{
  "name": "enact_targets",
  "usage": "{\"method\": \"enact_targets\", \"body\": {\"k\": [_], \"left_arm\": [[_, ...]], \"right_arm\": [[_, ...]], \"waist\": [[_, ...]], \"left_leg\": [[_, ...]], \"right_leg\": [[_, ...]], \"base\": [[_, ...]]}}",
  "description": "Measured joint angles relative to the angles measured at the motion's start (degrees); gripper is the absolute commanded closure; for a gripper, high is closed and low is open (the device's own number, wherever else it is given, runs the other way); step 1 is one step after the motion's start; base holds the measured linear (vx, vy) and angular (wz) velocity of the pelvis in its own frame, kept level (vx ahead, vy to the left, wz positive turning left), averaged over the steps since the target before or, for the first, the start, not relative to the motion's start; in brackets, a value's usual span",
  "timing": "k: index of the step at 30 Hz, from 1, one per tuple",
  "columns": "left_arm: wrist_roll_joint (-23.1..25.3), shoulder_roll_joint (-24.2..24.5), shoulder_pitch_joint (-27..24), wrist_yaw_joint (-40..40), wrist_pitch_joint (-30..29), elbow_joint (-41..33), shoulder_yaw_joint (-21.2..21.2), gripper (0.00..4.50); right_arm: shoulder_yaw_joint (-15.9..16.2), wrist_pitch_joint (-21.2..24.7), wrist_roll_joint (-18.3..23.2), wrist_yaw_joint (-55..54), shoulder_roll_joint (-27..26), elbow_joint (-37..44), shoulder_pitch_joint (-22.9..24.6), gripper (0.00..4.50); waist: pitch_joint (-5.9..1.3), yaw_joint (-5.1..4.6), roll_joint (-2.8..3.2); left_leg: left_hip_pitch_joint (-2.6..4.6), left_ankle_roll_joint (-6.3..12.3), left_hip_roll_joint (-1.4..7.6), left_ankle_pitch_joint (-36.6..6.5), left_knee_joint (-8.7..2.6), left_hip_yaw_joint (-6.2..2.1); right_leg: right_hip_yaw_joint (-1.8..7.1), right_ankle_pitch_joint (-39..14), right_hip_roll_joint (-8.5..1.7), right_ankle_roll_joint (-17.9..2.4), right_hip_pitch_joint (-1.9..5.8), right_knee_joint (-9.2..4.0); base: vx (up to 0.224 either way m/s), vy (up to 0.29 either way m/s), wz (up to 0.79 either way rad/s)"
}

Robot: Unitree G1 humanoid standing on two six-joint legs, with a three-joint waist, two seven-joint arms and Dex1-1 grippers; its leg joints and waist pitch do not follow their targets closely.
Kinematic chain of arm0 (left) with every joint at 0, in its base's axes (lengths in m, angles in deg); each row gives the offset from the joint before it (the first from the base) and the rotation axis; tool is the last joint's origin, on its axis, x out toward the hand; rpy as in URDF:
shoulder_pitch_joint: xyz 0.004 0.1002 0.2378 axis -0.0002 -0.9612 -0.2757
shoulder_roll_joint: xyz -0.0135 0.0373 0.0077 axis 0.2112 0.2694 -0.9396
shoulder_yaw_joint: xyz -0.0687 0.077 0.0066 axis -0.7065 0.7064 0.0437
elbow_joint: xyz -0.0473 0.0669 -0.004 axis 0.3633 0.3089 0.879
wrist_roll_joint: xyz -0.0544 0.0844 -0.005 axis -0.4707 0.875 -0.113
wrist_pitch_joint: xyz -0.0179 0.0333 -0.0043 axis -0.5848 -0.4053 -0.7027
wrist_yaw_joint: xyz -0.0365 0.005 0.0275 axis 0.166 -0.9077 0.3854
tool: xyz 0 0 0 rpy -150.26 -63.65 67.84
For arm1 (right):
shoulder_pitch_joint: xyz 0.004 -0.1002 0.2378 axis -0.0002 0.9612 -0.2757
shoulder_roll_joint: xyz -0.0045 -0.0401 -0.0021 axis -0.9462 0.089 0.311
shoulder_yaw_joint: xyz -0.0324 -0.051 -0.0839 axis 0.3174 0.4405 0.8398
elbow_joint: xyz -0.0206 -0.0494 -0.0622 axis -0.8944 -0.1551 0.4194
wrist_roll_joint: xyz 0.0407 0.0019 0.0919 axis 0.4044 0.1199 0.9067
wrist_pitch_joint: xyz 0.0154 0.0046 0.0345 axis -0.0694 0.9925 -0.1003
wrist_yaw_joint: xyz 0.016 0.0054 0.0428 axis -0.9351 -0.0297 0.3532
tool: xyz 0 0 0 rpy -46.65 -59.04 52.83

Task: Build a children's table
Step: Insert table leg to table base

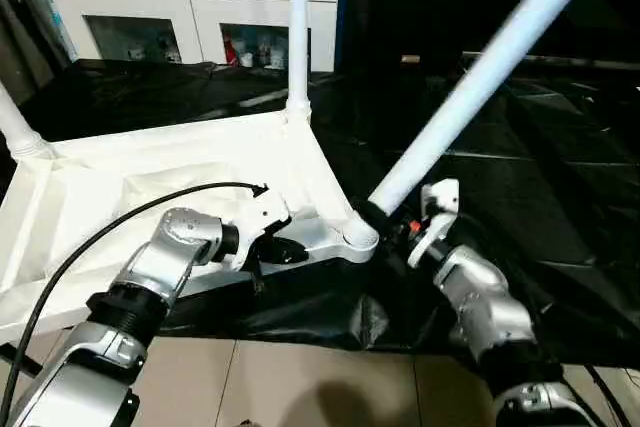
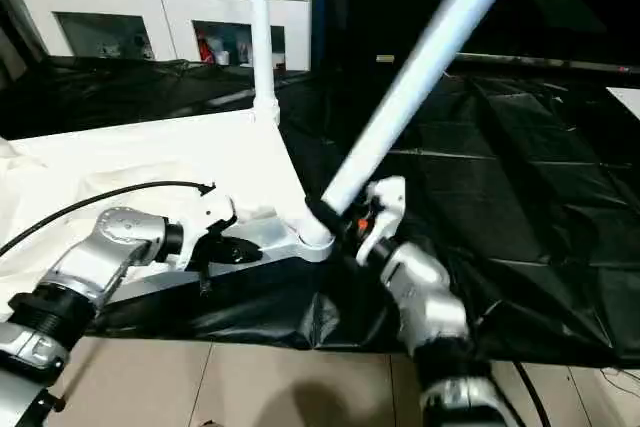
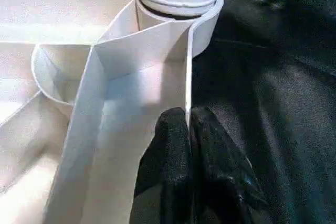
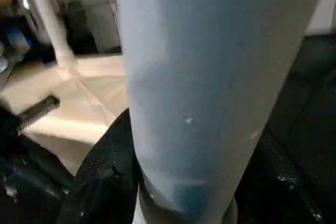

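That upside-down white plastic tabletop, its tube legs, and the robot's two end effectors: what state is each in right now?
White plastic ribbed tabletop: upside down on black sheeting.
Far white tube leg: upright in its corner socket.
Near white tapered tube leg: tilted, its end at the near corner socket.
Left end effector: shut on the tabletop's edge wall.
Right end effector: gripping the tilted leg near its base.

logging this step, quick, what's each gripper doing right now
Left gripper: shut on the tabletop rim.
Right gripper: shut on the leaning leg.
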Motion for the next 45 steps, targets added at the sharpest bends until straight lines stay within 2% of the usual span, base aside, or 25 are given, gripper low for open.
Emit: {"method": "enact_targets", "body": {"k": [3, 4, 6, 7, 8, 9, 10, 11, 12, 13, 14, 15, 16, 17, 18, 19, 20, 23, 25, 28, 33, 34, 36, 45], "left_arm": [[0.17, -0.03, 0.00, -0.42, 0.02, 0.18, -0.11, 4.50], [0.29, 0.00, 0.03, -0.41, 0.04, 0.27, -0.11, 4.50], [0.38, 0.01, 0.23, -0.41, 0.16, 0.59, -0.11, 4.50], [0.43, 0.02, 0.31, -0.35, 0.38, 0.95, -0.11, 4.50], [0.46, 0.21, 0.32, -0.18, 0.63, 1.19, -0.10, 4.50], [0.48, 0.43, 0.32, 0.09, 0.79, 1.28, -0.10, 4.50], [0.51, 0.80, 0.31, 0.62, 0.95, 1.31, -0.10, 4.50], [0.52, 0.96, 0.32, 0.86, 0.98, 1.35, -0.10, 4.50], [0.58, 1.41, 0.67, 1.60, 1.09, 1.54, -0.08, 4.50], [0.80, 1.29, 1.29, 1.82, 1.15, 1.56, 0.16, 4.50], [0.93, 1.40, 1.32, 1.71, 1.36, 1.47, 0.11, 4.50], [0.97, 1.42, 1.23, 1.61, 1.44, 1.16, -0.17, 4.50], [0.99, 1.70, 1.13, 1.91, 1.22, 0.46, -0.11, 4.50], [0.99, 1.63, 1.08, 2.22, 0.94, -0.07, 0.13, 4.50], [0.99, 1.55, 1.16, 2.39, 0.78, -0.59, 0.34, 4.50], [0.94, 1.43, 1.17, 2.53, 0.95, -0.96, 0.32, 4.50], [0.93, 1.55, 1.17, 2.68, 1.08, -1.25, 0.29, 4.50], [1.11, 1.67, 1.38, 3.62, 1.08, -1.27, 0.76, 4.50], [1.43, 1.09, 2.05, 4.24, 1.15, -0.68, 1.70, 4.50], [1.72, 0.87, 2.89, 5.31, 1.04, 0.44, 2.22, 4.50], [1.90, 1.50, 2.19, 7.24, 1.15, -0.89, 2.51, 4.50], [1.41, 2.23, 1.56, 8.37, 1.15, -1.96, 2.52, 4.50], [0.78, 3.04, 0.89, 9.62, 1.84, -2.44, 2.49, 4.50], [1.10, 4.34, 0.52, 12.07, 2.62, -2.73, 2.66, 4.50]], "right_arm": [[1.33, -1.29, -2.15, -0.50, 0.62, 0.39, 0.12, 2.61], [1.73, -0.65, -2.35, -0.31, 0.83, 0.54, -0.25, 2.61], [2.26, 1.21, -2.45, 0.29, 1.41, 0.46, -1.40, 2.61], [2.48, 2.33, -2.51, 1.20, 1.73, 0.02, -2.22, 2.61], [2.69, 3.50, -2.52, 2.08, 2.06, -0.42, -3.13, 2.61], [2.96, 4.79, -2.51, 2.94, 2.38, -1.04, -4.23, 2.61], [3.32, 6.02, -2.63, 3.90, 2.61, -1.55, -5.32, 2.61], [3.37, 6.32, -2.63, 4.23, 2.63, -1.92, -5.75, 2.61], [3.83, 7.65, -2.75, 5.66, 3.10, -3.27, -7.78, 2.61], [3.64, 8.14, -2.60, 7.23, 3.82, -4.24, -8.76, 2.61], [3.68, 8.75, -2.56, 8.47, 4.22, -4.82, -9.61, 2.61], [3.95, 9.94, -2.65, 9.95, 4.78, -6.01, -11.36, 2.61], [5.17, 11.84, -2.98, 12.45, 5.91, -7.10, -13.69, 2.61], [5.78, 12.75, -3.33, 13.98, 6.44, -7.29, -14.39, 2.61], [5.91, 13.20, -3.39, 15.25, 6.91, -7.28, -14.86, 2.61], [6.46, 13.59, -3.78, 16.83, 7.77, -7.07, -15.46, 2.61], [6.85, 13.81, -4.32, 17.65, 8.10, -6.88, -15.94, 2.61], [8.28, 14.55, -4.94, 20.05, 9.78, -5.27, -15.98, 2.61], [9.08, 14.83, -5.48, 22.78, 11.05, -5.08, -16.41, 2.61], [9.39, 14.86, -5.51, 24.65, 11.55, -5.47, -16.69, 2.61], [8.89, 15.74, -4.32, 25.40, 11.72, -2.16, -13.62, 2.61], [8.90, 15.92, -4.07, 26.60, 11.79, -1.40, -12.95, 2.61], [8.93, 15.91, -3.76, 28.29, 11.73, -1.23, -12.57, 2.61], [9.90, 13.57, -4.27, 31.79, 10.93, -4.84, -13.71, 2.61]], "waist": [[0.33, -0.56, 0.54], [0.51, -0.98, 0.86], [0.56, -1.44, 0.90], [0.62, -1.61, 0.71], [0.69, -1.75, 0.60], [0.76, -1.83, 0.65], [0.90, -1.95, 1.02], [0.99, -2.05, 1.24], [1.32, -2.02, 2.11], [1.04, -0.62, 1.28], [-0.01, 0.06, -1.69], [0.16, 0.34, -2.67], [-0.10, 1.66, -2.47], [-0.73, 2.54, -1.75], [-1.04, 2.60, -1.19], [-1.39, 2.41, -1.36], [-1.47, 2.24, -1.33], [-1.64, 2.02, -0.74], [-1.59, 2.07, 0.24], [-1.63, 1.96, 1.11], [-1.66, 1.88, 1.00], [-1.59, 1.90, 0.48], [-1.73, 2.11, 0.02], [-2.13, 1.62, -0.66]], "left_leg": [[0.18, 0.02, 0.13, -0.03, -0.14, -0.57], [0.21, 0.03, 0.14, -0.04, -0.24, -0.74], [0.16, 0.03, 0.03, -0.04, -0.38, -0.62], [0.40, 0.02, -0.02, -0.05, -0.53, -0.31], [0.69, 0.06, -0.13, -0.09, -0.65, -0.21], [0.83, 0.22, -0.09, -0.22, -0.63, -0.24], [0.85, 0.17, 0.23, -0.67, -0.30, -0.71], [0.88, 0.10, 0.39, -0.80, -0.27, -0.90], [0.08, 0.06, 1.16, -0.82, -0.27, -1.38], [-0.32, 0.04, 0.92, -0.81, -0.51, 0.68], [0.13, -0.05, 0.29, -0.75, -0.75, 2.29], [0.24, -1.00, -0.12, -1.29, -0.20, 2.48], [-0.20, -0.51, -0.56, -2.25, 1.26, 0.01], [-0.25, 0.02, -0.49, -1.73, 1.51, -1.85], [-0.47, -1.40, 0.14, -0.92, 1.09, -2.32], [-0.80, -1.44, 0.36, -0.90, 1.03, -2.05], [-1.11, -1.42, 0.48, -0.90, 1.11, -2.04], [-1.26, -1.14, 0.50, -1.06, 1.05, -1.83], [-1.25, -1.16, 0.61, -1.07, 1.06, -1.64], [-1.23, -1.31, 0.79, -1.11, 0.92, -1.14], [-1.00, -1.31, 0.92, -1.11, 0.77, -0.84], [-0.95, -1.21, 0.93, -1.04, 0.57, -0.71], [-0.90, -1.17, 1.07, -0.99, 0.51, -0.70], [-0.72, -1.35, 1.11, -1.10, 0.29, -0.48]], "right_leg": [[-1.09, -0.02, -0.06, 0.02, 0.83, -1.30], [-1.46, -0.04, -0.12, 0.05, 1.38, -1.72], [-1.35, -0.09, -0.28, 0.03, 1.48, -1.54], [-1.11, -0.10, -0.35, 0.03, 1.09, -1.43], [-1.35, -0.12, -0.53, 0.06, 1.16, -1.58], [-2.42, -0.13, -1.06, 0.08, 1.39, -1.78], [-4.32, -0.14, -1.59, 0.10, 2.02, -2.51], [-4.98, -0.15, -1.69, 0.11, 2.36, -2.72], [-6.51, -2.40, -1.83, 0.40, 3.18, -1.13], [-4.56, -4.62, -1.90, -1.08, 2.08, 4.07], [-1.27, -6.16, -2.20, -0.92, 2.33, 5.47], [0.41, -7.44, -1.89, 0.55, 1.56, 6.46], [0.60, -7.39, -1.73, 0.46, 1.57, 6.52], [0.14, -7.16, -1.19, 0.26, 1.34, 6.40], [-0.18, -6.98, -0.62, 0.03, 1.15, 6.27], [0.59, -6.60, -0.09, -0.21, 0.38, 6.15], [0.86, -6.26, 0.16, -0.14, 0.15, 6.01], [0.93, -6.02, 0.16, -0.22, 0.19, 5.48], [0.89, -5.78, 0.13, -0.24, 0.46, 5.00], [0.93, -5.47, 0.05, -0.10, 0.61, 4.54], [0.96, -5.45, 0.03, -0.07, 0.88, 4.32], [0.99, -5.48, 0.01, -0.05, 0.88, 4.32], [0.94, -5.53, 0.11, -0.03, 0.87, 4.27], [0.98, -5.49, 0.09, -0.01, 1.12, 3.92]], "base": [[0.000, 0.000, 0.00], [0.000, 0.000, 0.00], [0.000, 0.000, 0.00], [0.000, 0.000, 0.00], [0.000, 0.000, 0.00], [0.000, 0.000, 0.00], [0.000, 0.000, 0.00], [0.000, 0.000, 0.00], [0.002, 0.056, -0.13], [0.000, 0.000, 0.00], [0.000, 0.000, 0.00], [0.121, -0.164, 0.10], [0.172, -0.140, -0.17], [0.172, -0.140, -0.17], [0.121, -0.039, -0.06], [0.052, -0.004, 0.08], [0.052, -0.004, 0.08], [0.000, 0.000, 0.00], [0.000, 0.000, 0.00], [0.000, 0.000, 0.00], [0.000, 0.000, 0.00], [0.000, 0.000, 0.00], [0.000, 0.000, 0.00], [0.000, 0.000, 0.00]]}}
